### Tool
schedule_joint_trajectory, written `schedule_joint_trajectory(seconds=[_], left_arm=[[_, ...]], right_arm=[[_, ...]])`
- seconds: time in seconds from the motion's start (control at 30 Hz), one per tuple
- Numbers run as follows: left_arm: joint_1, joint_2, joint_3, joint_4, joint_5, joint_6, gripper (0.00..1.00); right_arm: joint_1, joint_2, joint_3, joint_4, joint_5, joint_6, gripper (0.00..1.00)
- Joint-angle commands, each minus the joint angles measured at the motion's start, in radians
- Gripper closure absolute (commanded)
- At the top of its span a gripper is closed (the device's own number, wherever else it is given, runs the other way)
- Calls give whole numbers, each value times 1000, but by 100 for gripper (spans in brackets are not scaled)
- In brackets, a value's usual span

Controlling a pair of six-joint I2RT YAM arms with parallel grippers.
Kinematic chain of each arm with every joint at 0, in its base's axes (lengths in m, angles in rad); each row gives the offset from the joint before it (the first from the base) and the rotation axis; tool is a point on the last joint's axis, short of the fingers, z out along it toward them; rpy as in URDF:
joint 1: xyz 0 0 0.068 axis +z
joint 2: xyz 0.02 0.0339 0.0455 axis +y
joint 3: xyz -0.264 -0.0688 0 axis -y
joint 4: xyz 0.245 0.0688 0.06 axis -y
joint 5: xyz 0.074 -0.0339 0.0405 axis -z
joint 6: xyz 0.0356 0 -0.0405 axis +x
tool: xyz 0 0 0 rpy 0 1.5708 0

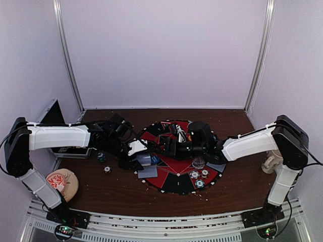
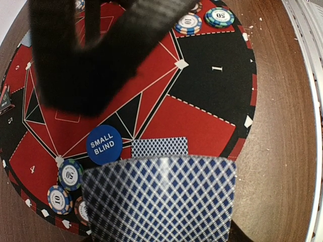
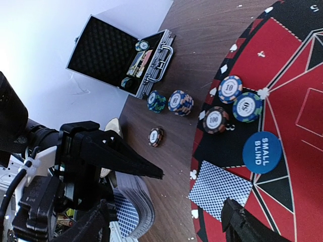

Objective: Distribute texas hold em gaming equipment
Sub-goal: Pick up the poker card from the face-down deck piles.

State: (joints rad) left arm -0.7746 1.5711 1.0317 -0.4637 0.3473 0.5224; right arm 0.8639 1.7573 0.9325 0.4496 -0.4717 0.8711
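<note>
Top external view first: your left gripper (image 1: 136, 160) sits at the left edge of the round mat (image 1: 176, 185). Its fingers are too dark and small to make out there. In your left wrist view, a deck of cards (image 2: 159, 199) fills the bottom. It is fanned a little and blurry, and it hides the fingers. The right wrist view shows the left gripper's jaws clamped on that deck.

Past the deck, one card (image 2: 159, 147) lies face down on the mat. The blue SMALL BLIND button (image 2: 104, 144) is just beside it, near three chips (image 2: 70, 174). The deck partly hides one of them. Two chip stacks (image 3: 180, 102) stand on the table near the open metal case (image 3: 121, 60).

Your right gripper (image 1: 166, 146) hangs over the middle of the mat. Its jaws are wide apart and hold nothing. In the left wrist view it is only a big black blur.
</note>
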Motion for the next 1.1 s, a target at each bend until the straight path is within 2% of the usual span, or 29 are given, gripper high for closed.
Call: schedule_joint_trajectory(seconds=[0.0, 0.57, 1.07], left_arm=[[-6, -17, -8, 36, 3, 6, 47], [-6, -22, -8, 37, 1, 5, 47], [-6, -25, -9, 36, 1, 7, 47]], right_arm=[[24, 70, 69, 89, -72, 44, 23], [63, 199, 121, 179, -129, 109, 26], [66, 282, 189, 182, -145, 142, 42]])
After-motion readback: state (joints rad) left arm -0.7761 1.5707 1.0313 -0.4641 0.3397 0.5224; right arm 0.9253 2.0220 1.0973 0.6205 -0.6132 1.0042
